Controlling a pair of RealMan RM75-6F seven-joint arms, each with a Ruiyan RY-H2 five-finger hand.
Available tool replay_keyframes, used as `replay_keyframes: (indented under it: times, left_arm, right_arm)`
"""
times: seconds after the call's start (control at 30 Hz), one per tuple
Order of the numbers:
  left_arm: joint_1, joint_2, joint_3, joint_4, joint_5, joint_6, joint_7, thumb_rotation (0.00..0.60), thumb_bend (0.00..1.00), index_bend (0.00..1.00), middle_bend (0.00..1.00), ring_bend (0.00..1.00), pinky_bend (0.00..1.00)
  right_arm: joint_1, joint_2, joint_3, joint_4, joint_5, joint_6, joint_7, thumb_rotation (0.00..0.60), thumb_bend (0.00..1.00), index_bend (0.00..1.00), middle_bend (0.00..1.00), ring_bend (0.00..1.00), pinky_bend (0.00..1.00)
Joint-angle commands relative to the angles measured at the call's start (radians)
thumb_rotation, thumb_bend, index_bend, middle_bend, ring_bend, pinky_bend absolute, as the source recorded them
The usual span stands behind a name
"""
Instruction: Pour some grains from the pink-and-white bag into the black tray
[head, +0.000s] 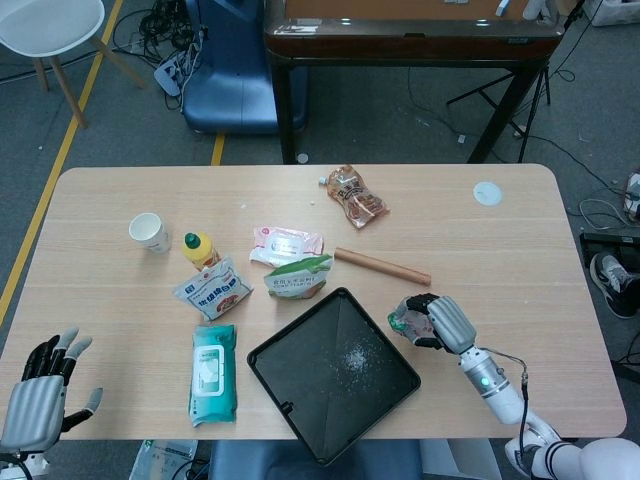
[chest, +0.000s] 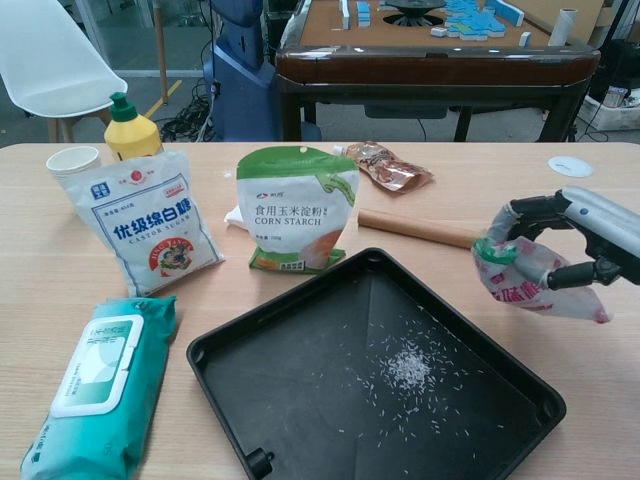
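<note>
- The pour looks largely done — a small heap of white grains (chest: 408, 368) lies near the middle of the black tray (chest: 300, 330), with loose ones scattered around it. "Some" is all the task asks, so I judge the amount enough.
- The pink-and-white bag (chest: 525, 282) is off the tray now. The right hand (chest: 585, 235) holds it just beyond the tray's right edge, above the tabletop (chest: 60, 280), with its mouth end turned toward the tray and its tail pointing away.
- The right fingers (chest: 525, 212) are curled over the top of the bag, and one presses in from below; the bag is pinched between them and crumpled at the grip.
- In the head view the same hand (head: 447, 322) sits beside the tray's right corner, clear of the wooden rolling pin (head: 382, 266).
- The left hand (head: 38, 392) hangs off the near-left corner of the tabletop with its fingers spread, holding nothing.
- What seems left — setting the bag down without spilling. Whether its mouth is open I cannot tell, so a stray trickle onto the tabletop is the risk.
</note>
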Motion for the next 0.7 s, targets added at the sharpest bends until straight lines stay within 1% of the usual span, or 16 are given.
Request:
replay_keyframes:
  times: [0.03, 0.17, 0.33, 0.63, 0.7]
  left_arm:
    - [0.001, 0.001, 0.0, -0.002, 0.0, 0.002, 0.002, 0.6, 0.28, 0.16, 0.07, 0.0, 0.04]
    - [0.001, 0.003, -0.001, -0.007, 0.002, 0.004, 0.006, 0.6, 0.28, 0.16, 0.07, 0.0, 0.04]
    - [0.004, 0.006, -0.002, -0.008, 0.001, 0.009, 0.006, 0.6, 0.28, 0.16, 0.07, 0.0, 0.04]
    - [-0.003, 0.002, -0.002, -0.004, 0.001, -0.004, 0.003, 0.6, 0.28, 0.16, 0.07, 0.0, 0.04]
    - [-0.004, 0.001, -0.002, -0.003, 0.001, -0.004, 0.005, 0.6, 0.28, 0.16, 0.07, 0.0, 0.04]
  right_arm:
    - [-0.009, -0.056, -0.015, 0.077, -0.018, 0.027, 0.071, 0.6, 0.45, 0.44, 0.43, 0.41, 0.41]
    - [-0.007, -0.093, -0.025, 0.129, -0.032, 0.049, 0.123, 0.6, 0.39, 0.42, 0.41, 0.4, 0.4]
    - [-0.011, -0.119, -0.031, 0.172, -0.04, 0.082, 0.157, 0.6, 0.38, 0.41, 0.41, 0.4, 0.4]
    - [-0.024, -0.1, -0.051, 0.175, -0.047, 0.099, 0.163, 0.6, 0.38, 0.37, 0.39, 0.37, 0.36]
    - [-0.026, -0.094, -0.054, 0.171, -0.048, 0.101, 0.164, 0.6, 0.38, 0.33, 0.38, 0.35, 0.33]
